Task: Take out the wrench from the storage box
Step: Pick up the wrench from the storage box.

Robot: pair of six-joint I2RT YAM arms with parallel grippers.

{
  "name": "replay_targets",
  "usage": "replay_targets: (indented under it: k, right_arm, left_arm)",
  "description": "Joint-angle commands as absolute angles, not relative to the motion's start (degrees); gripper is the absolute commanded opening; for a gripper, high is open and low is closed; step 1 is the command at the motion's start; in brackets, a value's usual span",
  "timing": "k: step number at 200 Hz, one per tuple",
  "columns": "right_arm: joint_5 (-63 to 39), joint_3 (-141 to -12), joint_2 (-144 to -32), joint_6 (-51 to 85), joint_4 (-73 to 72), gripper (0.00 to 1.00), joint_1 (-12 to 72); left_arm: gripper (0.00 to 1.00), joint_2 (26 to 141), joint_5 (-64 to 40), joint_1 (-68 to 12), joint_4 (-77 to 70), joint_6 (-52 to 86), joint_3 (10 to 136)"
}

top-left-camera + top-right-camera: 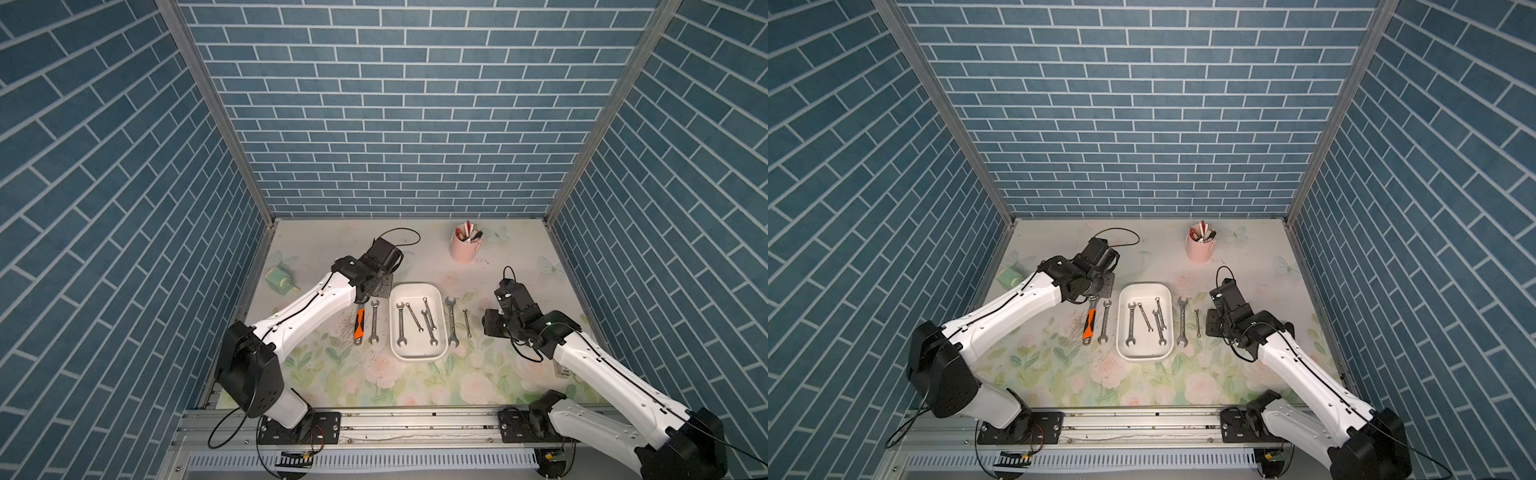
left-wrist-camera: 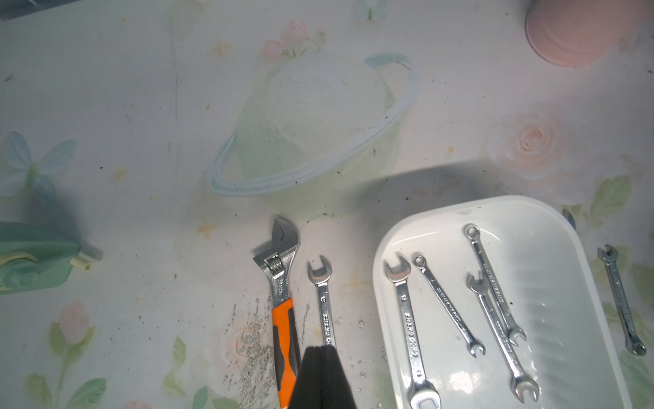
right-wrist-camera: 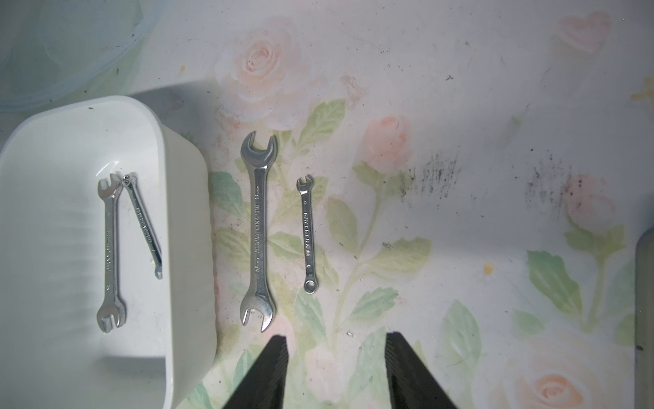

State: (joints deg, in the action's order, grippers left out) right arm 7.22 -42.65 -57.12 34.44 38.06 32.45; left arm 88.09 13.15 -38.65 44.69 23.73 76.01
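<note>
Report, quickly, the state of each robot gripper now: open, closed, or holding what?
Black left gripper: closed, holding nothing.
Black right gripper: open, holding nothing.

Our left gripper (image 2: 321,371), jaws pressed together, hovers left of the storage box (image 1: 417,357); our right gripper (image 3: 336,368) gapes, right of it.

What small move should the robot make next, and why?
Probably open the empty left gripper and shift it sideways over the shallow white plastic storage box, above the slim steel wrench nearest its wall. Four wrenches lie inside, and this gripper hovers over the table beside the box.
</note>
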Motion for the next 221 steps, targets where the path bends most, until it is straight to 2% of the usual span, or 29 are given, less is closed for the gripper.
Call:
replay_targets:
  k: [1,21,44,86,169,200,209,221]
  right_arm:
    - [6.7,-42.4,-57.7,33.7,37.0,0.48,32.2]
    - [6.1,-42.4,-58.2,33.9,36.5,0.48,32.2]
    - [5.8,-42.2,-58.2,34.2,36.3,0.48,32.2]
    - [5.7,-41.9,-58.0,34.3,36.4,0.49,32.2]
    - [6.1,-41.9,-57.1,33.8,36.8,0.49,32.2]
    - [6.1,-41.8,-56.8,33.7,36.9,0.49,32.2]
    - [6.2,-41.9,-56.7,33.6,37.0,0.49,32.1]
    - [6.4,-42.0,-56.5,33.4,37.2,0.49,32.1]
  left_arm:
    - [0.04,88.9,10.1,-41.7,41.7,23.3,76.3]
    - [0.14,93.1,10.1,-44.9,40.8,25.5,78.0]
    - [0.32,97.7,8.9,-47.6,37.5,31.1,78.0]
    - [0.38,104.6,8.3,-49.2,30.6,40.0,76.4]
    - [0.39,114.7,9.0,-49.4,31.7,45.1,78.0]
    - [0.38,119.9,10.2,-50.1,37.0,43.6,81.7]
    - [0.35,121.2,10.4,-50.3,38.5,43.0,82.6]
    - [0.25,121.9,10.5,-50.4,39.2,42.5,82.4]
